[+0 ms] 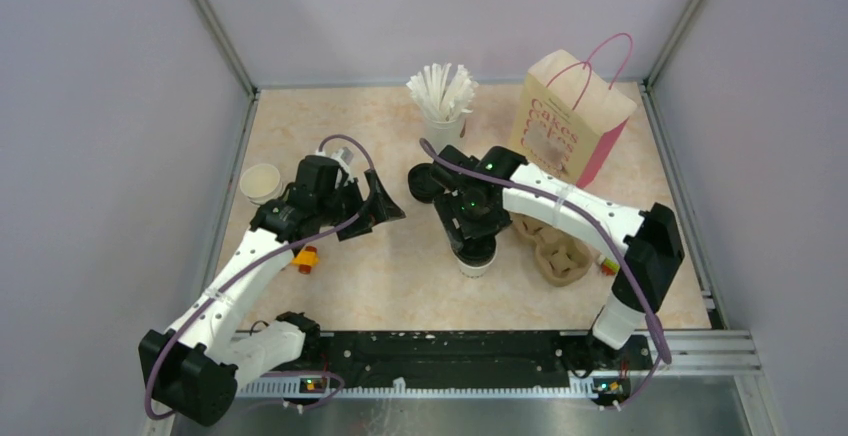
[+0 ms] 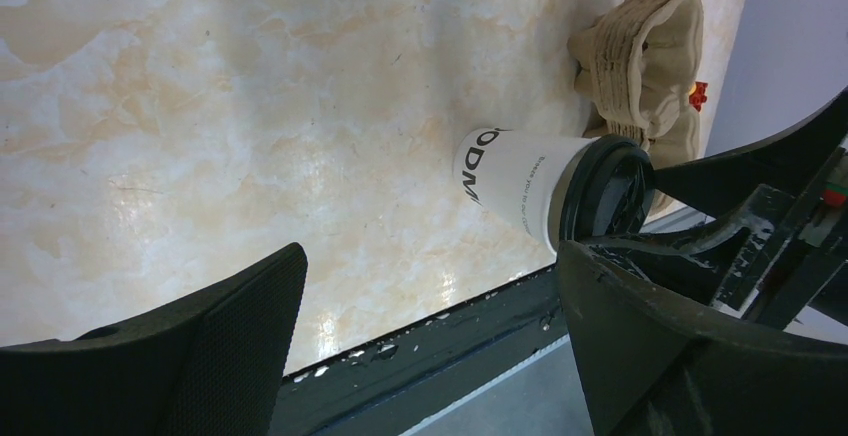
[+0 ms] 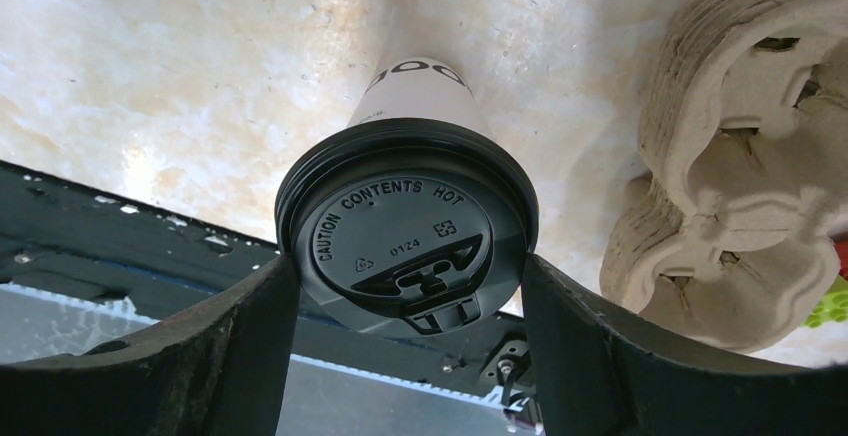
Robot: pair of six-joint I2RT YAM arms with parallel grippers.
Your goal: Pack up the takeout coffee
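- The right tool (image 3: pixel 407 266) is clamped on the black lid of the coffee cup (image 3: pixel 400 226).
- The cup stands on the surface (image 1: pixel 400 276), left of the cardboard tray (image 1: pixel 560 256).
- The left tool (image 2: pixel 432 256) has its fingers apart, holding nothing.

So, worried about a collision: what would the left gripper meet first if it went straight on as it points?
The left gripper would probably meet bare table first, the takeout coffee just off its line; depth is unclear.

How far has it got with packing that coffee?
Nothing is packed yet. The right gripper clasps the coffee cup by its lid; it stands on the table beside the cardboard carrier. The left gripper hangs open, empty. Left: getting the cup into the carrier or paper bag.
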